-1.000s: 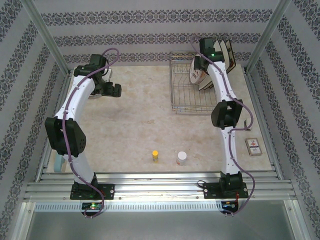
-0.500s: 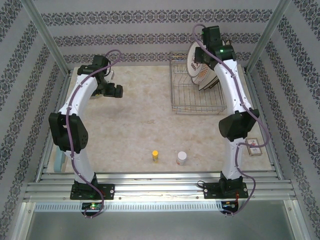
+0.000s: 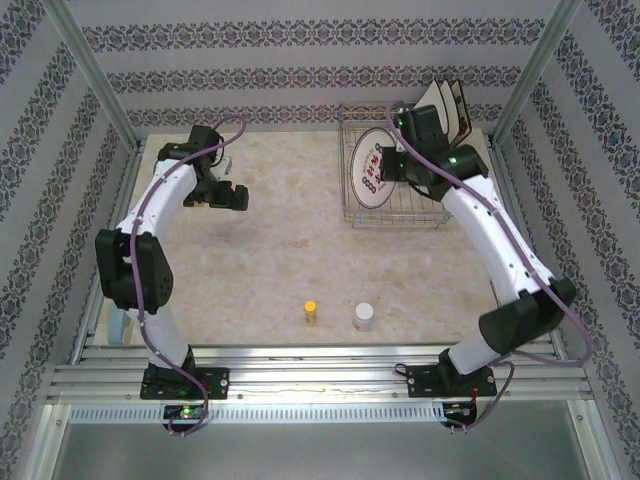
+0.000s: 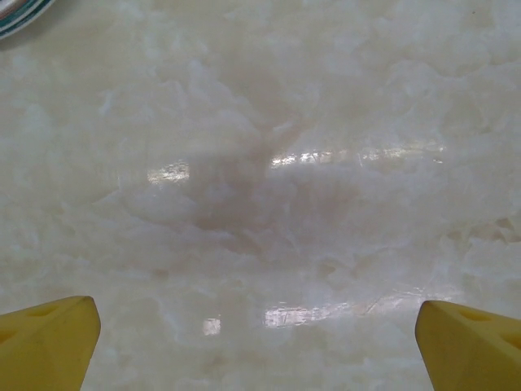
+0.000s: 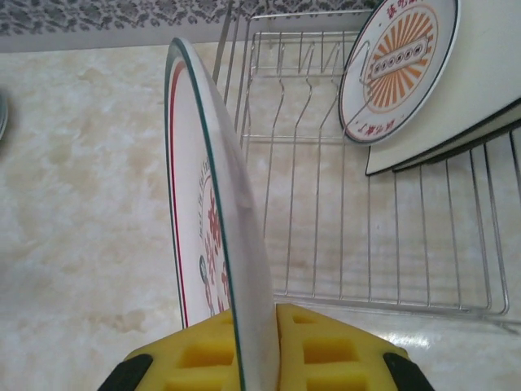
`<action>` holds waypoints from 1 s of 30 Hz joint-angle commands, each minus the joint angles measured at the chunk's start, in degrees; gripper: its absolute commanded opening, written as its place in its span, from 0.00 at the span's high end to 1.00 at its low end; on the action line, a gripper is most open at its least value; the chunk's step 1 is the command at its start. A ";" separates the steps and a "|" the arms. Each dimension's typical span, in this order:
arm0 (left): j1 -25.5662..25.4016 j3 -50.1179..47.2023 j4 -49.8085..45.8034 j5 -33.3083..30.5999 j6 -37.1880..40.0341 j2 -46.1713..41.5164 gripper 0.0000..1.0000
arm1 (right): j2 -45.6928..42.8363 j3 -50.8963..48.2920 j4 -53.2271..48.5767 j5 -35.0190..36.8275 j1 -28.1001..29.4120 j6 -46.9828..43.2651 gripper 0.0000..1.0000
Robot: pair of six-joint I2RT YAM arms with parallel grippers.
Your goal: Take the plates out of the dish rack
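My right gripper [image 5: 273, 326] is shut on the rim of a round white plate [image 5: 216, 204] with a red pattern and dark rim, held on edge. In the top view this plate [image 3: 368, 172] hangs over the left part of the silver wire dish rack [image 3: 400, 215], with the right gripper [image 3: 392, 165] at its right side. Another round plate [image 5: 399, 69] with an orange sunburst centre leans at the rack's far end against square cream plates [image 5: 488, 81]. The square plates [image 3: 450, 105] stand at the rack's back right. My left gripper [image 3: 228, 197] hangs open over bare table, yellow fingertips [image 4: 49, 338] wide apart.
A small orange-capped bottle [image 3: 310, 312] and a white-capped one [image 3: 363, 316] stand near the front middle of the marble table [image 3: 270, 260]. A teal-rimmed plate edge [image 4: 16, 12] lies just beyond the left gripper. Patterned walls enclose three sides.
The right arm has lifted the round plate out of the rack's back and swung it left and toward me over the rack. The left gripper has shifted slightly nearer.
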 commanded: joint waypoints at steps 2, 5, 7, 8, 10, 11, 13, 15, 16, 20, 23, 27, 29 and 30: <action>-0.63 -1.22 0.75 -0.77 -0.39 -3.80 0.00 | -6.67 -8.22 8.24 -9.63 -1.07 5.07 1.00; -0.76 -1.67 1.00 -0.46 -0.94 -4.98 0.00 | -10.30 -17.50 19.11 -24.52 -4.80 10.97 1.00; -0.92 -1.93 1.08 -0.02 -1.28 -5.66 0.00 | -11.41 -24.13 29.12 -35.04 -7.45 16.23 1.00; -1.11 -1.94 1.00 0.42 -1.36 -5.85 0.00 | -11.61 -27.44 35.13 -39.91 -8.55 19.35 1.00; -1.21 -1.94 0.97 1.35 -1.56 -6.23 0.00 | -11.08 -33.69 48.14 -47.27 -9.90 26.50 1.00; -1.39 -1.87 1.02 1.74 -1.69 -6.40 0.00 | -10.45 -36.01 53.22 -49.56 -10.16 29.24 1.00; -1.50 -1.79 1.21 2.98 -1.74 -6.55 0.00 | -8.53 -38.95 58.82 -52.39 -10.45 31.87 1.00; -1.72 -1.51 1.27 3.72 -1.82 -6.60 0.00 | -6.45 -42.67 66.50 -53.78 -10.54 35.62 1.00; -1.71 -1.39 1.35 4.45 -1.90 -6.56 0.00 | -5.39 -43.78 69.79 -54.26 -10.53 37.19 1.00; -1.73 -1.07 2.01 7.91 -2.67 -6.76 0.00 | -0.82 -46.55 78.42 -55.10 -10.45 40.98 1.00; -1.74 -0.69 3.11 10.90 -3.55 -7.00 0.00 | 1.60 -46.79 80.31 -55.17 -10.34 41.19 1.00; -1.61 0.45 5.51 17.94 -4.42 -6.24 0.00 | 3.86 -45.99 80.77 -55.17 -10.29 40.81 1.00; -1.65 1.00 7.34 24.42 -5.98 -5.57 0.00 | 5.00 -45.33 80.89 -55.27 -10.29 40.65 1.00; -1.64 0.49 9.61 28.35 -7.47 -5.67 0.00 | 5.49 -44.97 81.01 -55.28 -10.21 40.67 1.00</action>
